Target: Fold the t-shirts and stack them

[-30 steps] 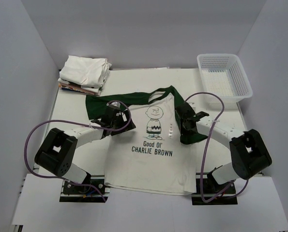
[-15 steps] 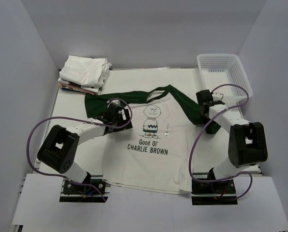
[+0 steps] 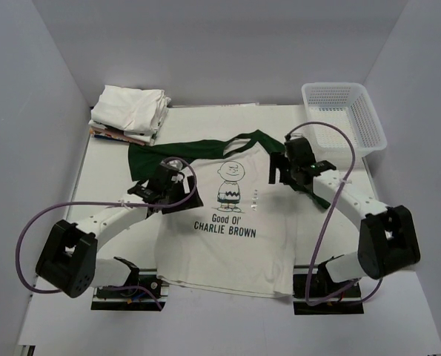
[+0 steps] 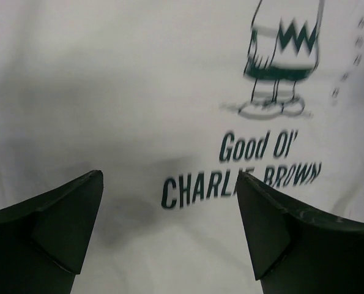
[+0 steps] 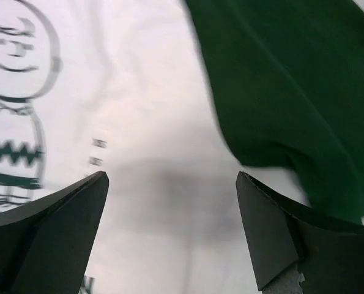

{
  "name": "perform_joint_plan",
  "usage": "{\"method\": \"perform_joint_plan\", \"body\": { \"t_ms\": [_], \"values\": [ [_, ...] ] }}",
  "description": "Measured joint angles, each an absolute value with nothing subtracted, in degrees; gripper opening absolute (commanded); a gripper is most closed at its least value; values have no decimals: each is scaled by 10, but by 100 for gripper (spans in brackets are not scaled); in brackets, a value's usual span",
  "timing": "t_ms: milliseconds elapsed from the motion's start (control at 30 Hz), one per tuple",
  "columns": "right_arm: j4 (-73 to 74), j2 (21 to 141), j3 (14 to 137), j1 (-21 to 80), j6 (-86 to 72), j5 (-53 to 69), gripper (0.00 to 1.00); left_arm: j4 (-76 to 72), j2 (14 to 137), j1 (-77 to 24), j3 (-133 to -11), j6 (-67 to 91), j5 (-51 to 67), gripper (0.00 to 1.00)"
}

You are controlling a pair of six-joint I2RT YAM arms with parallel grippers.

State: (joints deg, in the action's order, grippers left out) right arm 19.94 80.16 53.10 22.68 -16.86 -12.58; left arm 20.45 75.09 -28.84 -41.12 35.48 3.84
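1. Two grippers hang over one spread shirt. The Charlie Brown tee (image 3: 227, 245) lies face up in the middle of the table (image 3: 105, 178), hem toward my bases and green collar at the far side.
2. My left gripper (image 3: 177, 185) sits over the tee's left chest. In the left wrist view, the left gripper (image 4: 169, 177) has its fingers (image 4: 59, 226) spread wide with nothing clamped. White cloth and the "Good Ol' Charlie Brown" print (image 4: 255, 168) show below the gap.
3. My right gripper (image 3: 283, 169) is over the tee's right shoulder. In the right wrist view, the right gripper (image 5: 172, 177) also has its fingers (image 5: 47, 233) parted and holding nothing. White cloth lies between them, and the right green sleeve (image 5: 292, 79) is just beyond the right-hand finger.
4. I cannot tell whether either pair of fingertips touches the cloth.
5. The left green sleeve (image 3: 150, 159) lies stretched out flat toward the table's left side.
6. The folded tees (image 3: 131, 110) are piled in a whitish stack at the far left corner, apart from the spread tee.
7. The basket (image 3: 344, 115), of white mesh, stands upright at the far right corner with its mouth up. It is apart from the tee, and my right arm's purple cable arcs in front of it.
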Motion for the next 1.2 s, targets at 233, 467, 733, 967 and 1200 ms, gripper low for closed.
{"method": "perform_joint_plan", "body": {
  "t_ms": [233, 467, 733, 967, 1200],
  "values": [
    [150, 1028, 718, 250, -158, -50, 90, 215, 780, -321, -369, 385, 114, 100],
    [148, 1237, 933, 248, -157, -28, 90, 281, 842, -316, -434, 447, 74, 100],
    [74, 1178, 795, 223, -210, -37, 90, 391, 981, -283, -581, 448, -32, 100],
    [-4, 923, 458, 208, -345, -54, 90, 497, 1207, -213, -896, 360, -86, 100],
    [42, 667, 256, 332, -435, -8, 90, 432, 1476, -187, -1345, 229, -49, 100]
  ]
}}
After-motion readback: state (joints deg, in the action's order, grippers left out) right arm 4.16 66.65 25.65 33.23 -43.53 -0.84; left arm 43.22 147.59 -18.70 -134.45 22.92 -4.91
